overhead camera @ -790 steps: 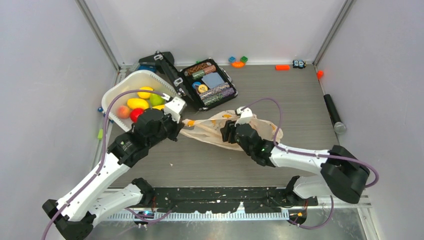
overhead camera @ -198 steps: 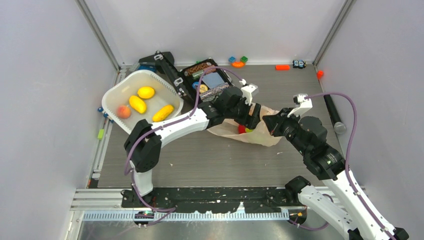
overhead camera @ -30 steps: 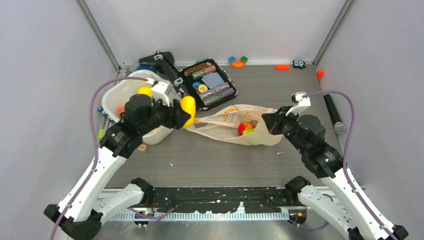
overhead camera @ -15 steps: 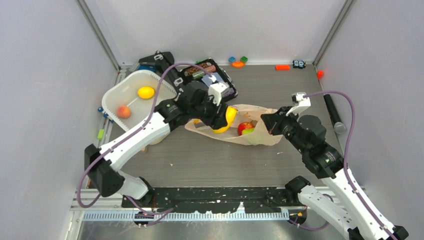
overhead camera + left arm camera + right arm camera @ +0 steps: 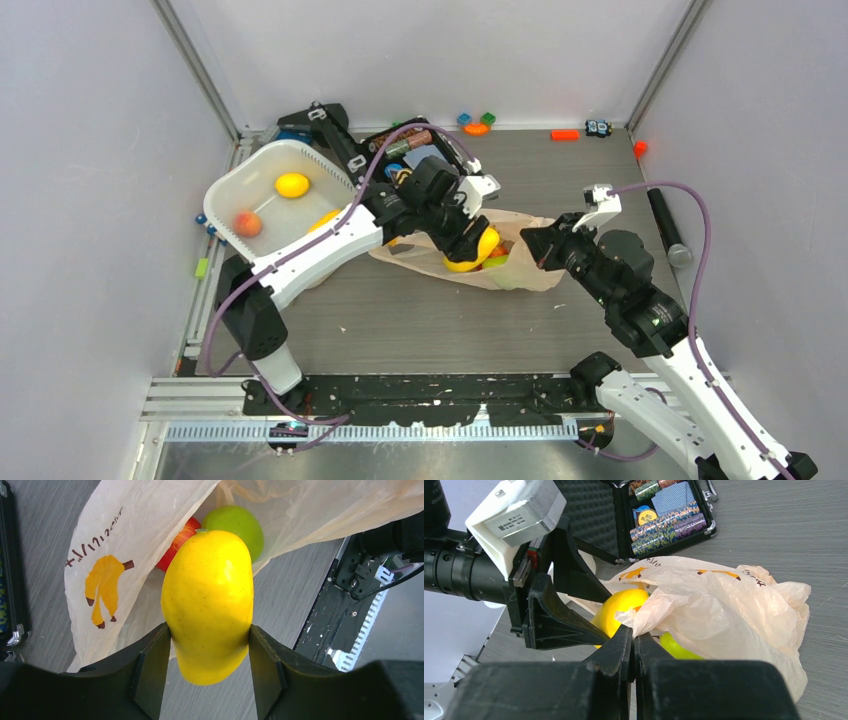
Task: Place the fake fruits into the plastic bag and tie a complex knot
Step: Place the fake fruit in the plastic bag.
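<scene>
Open chip case (image 5: 669,517), white tub (image 5: 230,195)

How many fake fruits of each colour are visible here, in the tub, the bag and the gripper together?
Yellow fruits: 3 (one in the left gripper, two in the white tub)
Red apple: 1, in the plastic bag
Green fruit: 1, in the bag
Orange-pink fruit: 1, in the tub
Total: 6

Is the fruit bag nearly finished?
Not nearly. A red apple and green fruit lie inside the bag. The left fingers hold a yellow fruit at its mouth, while the right fingers pinch its edge. Others, like a yellow one and a peach one, wait in the tub; no knot yet.
</scene>
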### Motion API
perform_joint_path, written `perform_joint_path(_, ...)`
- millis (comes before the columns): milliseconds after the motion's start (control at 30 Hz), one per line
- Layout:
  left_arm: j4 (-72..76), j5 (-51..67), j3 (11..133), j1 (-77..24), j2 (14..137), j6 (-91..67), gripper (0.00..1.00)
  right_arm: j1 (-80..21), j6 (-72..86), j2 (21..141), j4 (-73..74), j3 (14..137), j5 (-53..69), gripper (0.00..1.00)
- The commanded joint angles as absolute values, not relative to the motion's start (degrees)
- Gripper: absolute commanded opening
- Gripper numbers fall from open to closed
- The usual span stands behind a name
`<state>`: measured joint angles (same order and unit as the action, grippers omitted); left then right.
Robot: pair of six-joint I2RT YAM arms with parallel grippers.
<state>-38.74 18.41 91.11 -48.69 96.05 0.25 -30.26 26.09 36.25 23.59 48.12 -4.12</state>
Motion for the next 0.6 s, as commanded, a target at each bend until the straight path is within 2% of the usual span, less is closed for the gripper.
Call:
perform_joint_path(0, -38.5, 18.2, 93.3, -48.8, 96.6, 3.6, 0.26, -30.5, 26.7, 35.7, 20.8, 50.4, -3.8, 0.05)
perform_joint_path(233, -28.0, 17.7, 94.1, -48.8, 102.0, 3.9, 0.26, -30.5, 26.9, 35.8, 20.7, 50.4, -3.3, 0.05)
perform_joint_path(567, -11.8, 7.7, 90.0, -48.8, 105.4, 3.9, 0.29, -30.5, 26.9, 35.1, 21.4, 50.1, -3.7, 0.05)
